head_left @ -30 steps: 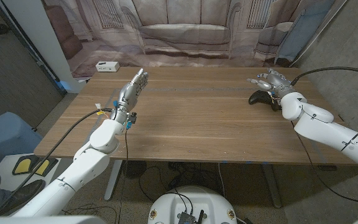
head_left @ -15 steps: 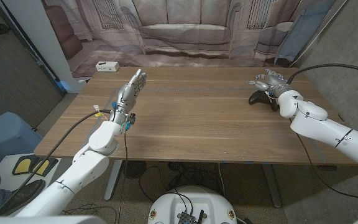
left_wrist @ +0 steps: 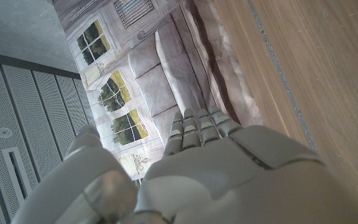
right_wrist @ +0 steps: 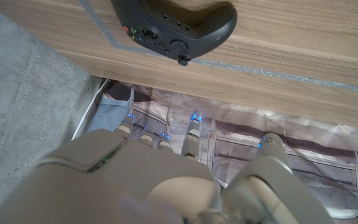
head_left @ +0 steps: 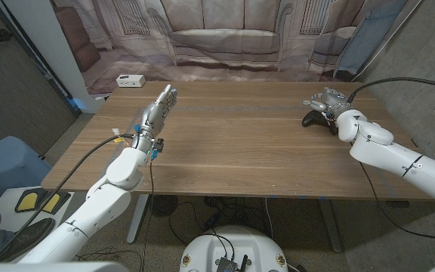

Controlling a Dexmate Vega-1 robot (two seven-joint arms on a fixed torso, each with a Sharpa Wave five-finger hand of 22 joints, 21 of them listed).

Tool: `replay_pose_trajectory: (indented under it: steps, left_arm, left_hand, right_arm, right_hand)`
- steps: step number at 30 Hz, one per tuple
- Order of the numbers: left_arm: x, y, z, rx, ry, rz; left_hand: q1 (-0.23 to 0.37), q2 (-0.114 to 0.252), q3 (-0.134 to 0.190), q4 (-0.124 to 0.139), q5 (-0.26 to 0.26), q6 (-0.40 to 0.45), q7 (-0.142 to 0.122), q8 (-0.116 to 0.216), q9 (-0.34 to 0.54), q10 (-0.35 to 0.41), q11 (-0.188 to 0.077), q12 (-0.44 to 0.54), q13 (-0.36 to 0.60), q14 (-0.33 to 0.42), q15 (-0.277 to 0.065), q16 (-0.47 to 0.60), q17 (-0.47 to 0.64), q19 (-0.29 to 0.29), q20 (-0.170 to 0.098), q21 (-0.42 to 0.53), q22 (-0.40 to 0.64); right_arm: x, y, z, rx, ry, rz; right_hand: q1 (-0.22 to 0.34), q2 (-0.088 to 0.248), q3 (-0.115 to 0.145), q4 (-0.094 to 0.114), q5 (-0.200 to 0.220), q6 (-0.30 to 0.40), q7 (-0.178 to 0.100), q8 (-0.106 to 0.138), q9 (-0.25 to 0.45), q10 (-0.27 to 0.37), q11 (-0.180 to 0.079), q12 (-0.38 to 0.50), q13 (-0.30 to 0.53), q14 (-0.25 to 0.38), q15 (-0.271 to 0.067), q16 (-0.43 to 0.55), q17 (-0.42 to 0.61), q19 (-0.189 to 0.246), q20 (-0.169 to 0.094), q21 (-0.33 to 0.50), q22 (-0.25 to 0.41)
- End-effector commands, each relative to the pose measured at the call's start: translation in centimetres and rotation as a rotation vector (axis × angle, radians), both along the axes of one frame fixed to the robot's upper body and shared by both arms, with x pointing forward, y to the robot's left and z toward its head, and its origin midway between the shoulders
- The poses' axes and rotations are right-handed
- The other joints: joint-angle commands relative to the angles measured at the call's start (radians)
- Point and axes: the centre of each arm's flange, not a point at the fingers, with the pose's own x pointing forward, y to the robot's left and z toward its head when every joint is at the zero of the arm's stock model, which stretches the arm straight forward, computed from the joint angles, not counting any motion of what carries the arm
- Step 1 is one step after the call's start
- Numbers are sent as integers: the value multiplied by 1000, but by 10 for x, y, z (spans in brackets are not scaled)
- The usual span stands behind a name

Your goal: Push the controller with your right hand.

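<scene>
Controller (head_left: 317, 119): a black gamepad is seen lying near the far right corner of the wooden tabletop (head_left: 240, 143), close to its right edge, with its buttons facing up in the right wrist view (right_wrist: 174, 26). The right hand (head_left: 329, 100) is held just above and behind it, fingers spread apart and nothing gripped; whether the fingers already touch the shell cannot be told from the head view, and in the right wrist view a gap appears between the fingers and the gamepad.

The approach for the push is judged to be the step in hand. For a clean push, the hand should be lowered until the fingers or palm edge meet the controller's side rather than its top, so that it is slid and not tipped or pressed down. Contact is best made near the middle of the body, between the two grips, since an off-centre shove would probably spin it. The stroke should be directed inward over the tabletop, away from the nearby edge.

The left hand (head_left: 159, 108) is kept clear on the left side, fingers extended and empty.
</scene>
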Motion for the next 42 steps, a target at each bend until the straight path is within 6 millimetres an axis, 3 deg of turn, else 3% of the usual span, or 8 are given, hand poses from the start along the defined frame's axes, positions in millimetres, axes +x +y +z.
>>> replay_pose_trajectory:
  steps: [1,17,42]
  left_arm:
    - [-1,1,-2,-5,11,10]
    - [-3,0,-11,-21,38,19]
    - [4,-7,-5,-6,40,10]
  left_hand:
    - [2,6,4,-7,-2,5,0,-5,2,-2,6,-2,3,-2,4,-3,2,-2,-3,-4,5]
    - [1,7,4,-10,-2,5,-1,-7,2,0,6,-3,3,-3,4,-4,2,-3,-3,-4,5]
    - [-1,10,5,-14,-2,7,-2,-8,2,1,5,-5,4,-2,3,-3,2,-5,-1,-4,5]
  right_arm:
    - [13,-7,-6,11,52,-28]
    - [24,-10,-11,11,84,-56]
    - [37,-15,-15,31,117,-72]
  right_hand:
    - [-1,2,0,1,2,5,-4,6,3,-32,7,8,5,-169,3,0,2,-102,7,7,1]
    - [-2,3,0,1,3,10,-6,6,3,-26,4,11,5,-164,0,2,2,-99,7,6,1]
    - [-3,3,0,2,3,28,-15,8,2,-11,-5,18,4,-146,-5,8,2,-87,7,8,2]
